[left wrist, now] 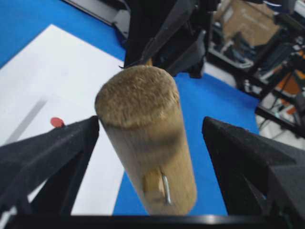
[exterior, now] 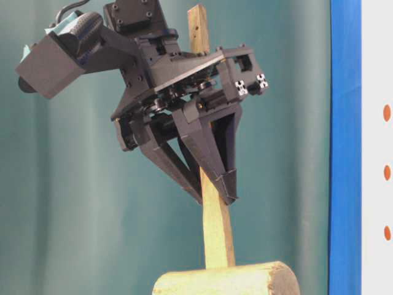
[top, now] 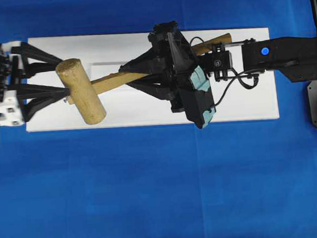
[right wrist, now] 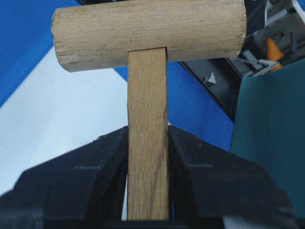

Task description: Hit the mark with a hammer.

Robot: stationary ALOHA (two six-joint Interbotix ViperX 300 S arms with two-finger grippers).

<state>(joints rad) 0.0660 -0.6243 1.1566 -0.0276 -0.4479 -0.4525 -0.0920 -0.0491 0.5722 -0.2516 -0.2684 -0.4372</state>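
The hammer (top: 81, 97), a light wooden mallet, hangs above the white board (top: 244, 99) with its head to the left. My right gripper (top: 128, 74) is shut on its flat handle, and the right wrist view shows both fingers (right wrist: 95, 167) pressed against the handle (right wrist: 147, 143). My left gripper (top: 63, 77) is open at the left, one finger on each side of the head (left wrist: 143, 143). Three red dots show at the table-level view's right edge, and the middle one is the mark (exterior: 387, 172). A single red dot (left wrist: 57, 122) shows in the left wrist view; which one, I cannot tell.
A blue cloth (top: 153, 195) covers the table around the white board. The right arm (top: 284, 53) reaches in from the right edge. A teal backdrop (exterior: 73, 215) stands behind the scene. Racks and clutter (left wrist: 267, 47) lie beyond the table.
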